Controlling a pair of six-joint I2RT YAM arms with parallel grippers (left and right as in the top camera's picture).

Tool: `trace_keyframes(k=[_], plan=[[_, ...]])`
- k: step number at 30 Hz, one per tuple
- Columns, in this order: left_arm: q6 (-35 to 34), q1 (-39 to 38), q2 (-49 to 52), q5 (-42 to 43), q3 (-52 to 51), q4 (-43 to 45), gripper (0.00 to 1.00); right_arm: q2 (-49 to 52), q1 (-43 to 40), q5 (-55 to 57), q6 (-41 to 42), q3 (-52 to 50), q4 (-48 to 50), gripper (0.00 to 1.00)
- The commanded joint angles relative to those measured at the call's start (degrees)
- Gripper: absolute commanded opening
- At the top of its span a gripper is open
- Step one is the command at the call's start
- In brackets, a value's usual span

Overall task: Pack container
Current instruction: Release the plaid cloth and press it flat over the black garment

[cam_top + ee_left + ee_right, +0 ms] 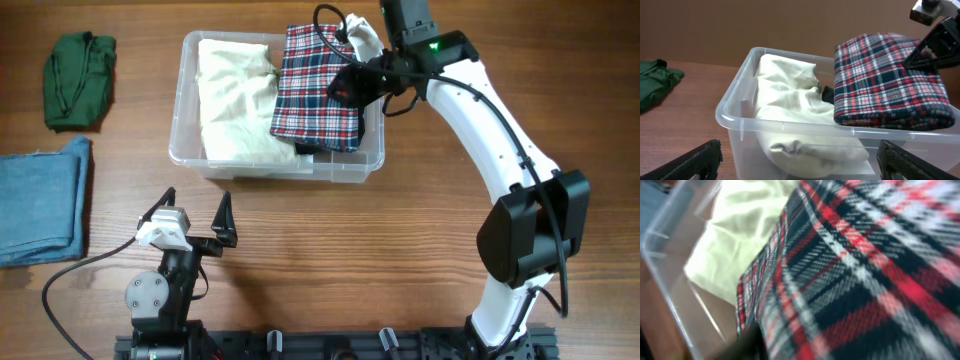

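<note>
OK, the container [178,110] sat on the wooden table [350,250], toward the far side and roughly centred, clear plastic with a thick rim. A crumpled cream cloth [235,100] filled its left half and spread along the bottom. A folded red, white and dark plaid cloth [315,90] lay on the right half, resting high, with its far edge up around rim level. A small dark patch showed between the two cloths in the left wrist view, too small to identify. The right gripper [352,85] was down at the plaid cloth's right edge, touching or just above it. Its wrist view was blurred and filled with plaid, so I couldn't tell whether the jaws gripped the cloth or stood free of it. The left gripper [197,212] hovered just in front of the container's near wall, fingers [695,162] spread wide with nothing between them, pointing at the bin. A bunched green cloth [80,80] lay at the far left of the table, well apart from the bin. A folded blue denim piece [40,200] lay nearer along the left edge
</note>
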Motion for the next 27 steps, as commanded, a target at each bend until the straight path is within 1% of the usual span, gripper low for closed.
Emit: trace_keyframes(k=[1, 4, 6, 16, 18, 22, 25, 26, 27], plan=[[-0.5, 0.3, -0.3, -0.1, 0.0, -0.5, 1.00, 1.1, 0.1, 8.1, -0.7, 0.8, -1.5, 0.71], [-0.5, 0.3, -0.3, -0.1, 0.0, -0.5, 1.00, 1.1, 0.1, 12.4, -0.5, 0.8, -3.0, 0.80], [-0.5, 0.3, -0.3, -0.1, 0.0, -0.5, 1.00, 1.1, 0.1, 14.1, -0.2, 0.8, -3.3, 0.83], [-0.5, 0.3, -0.3, -0.1, 0.0, -0.5, 1.00, 1.0, 0.1, 30.3, 0.9, 2.6, -3.6, 0.87], [-0.5, 0.3, -0.3, -0.1, 0.0, -0.5, 1.00, 0.8, 0.1, 31.6, 0.7, 3.3, -3.2, 0.88], [-0.5, 0.3, -0.3, -0.1, 0.0, -0.5, 1.00, 0.5, 0.1, 31.8, 0.7, 5.6, -1.7, 0.88], [-0.5, 0.3, -0.3, -0.1, 0.0, -0.5, 1.00, 0.3, 0.1, 30.3, 0.7, 7.4, -0.8, 0.85], [-0.5, 0.3, -0.4, -0.1, 0.0, -0.5, 1.00, 0.3, 0.1, 28.7, 0.7, 8.0, -0.8, 0.82], [-0.5, 0.3, -0.3, -0.1, 0.0, -0.5, 1.00, 0.3, 0.2, 27.0, 0.7, 8.3, -0.7, 0.72]])
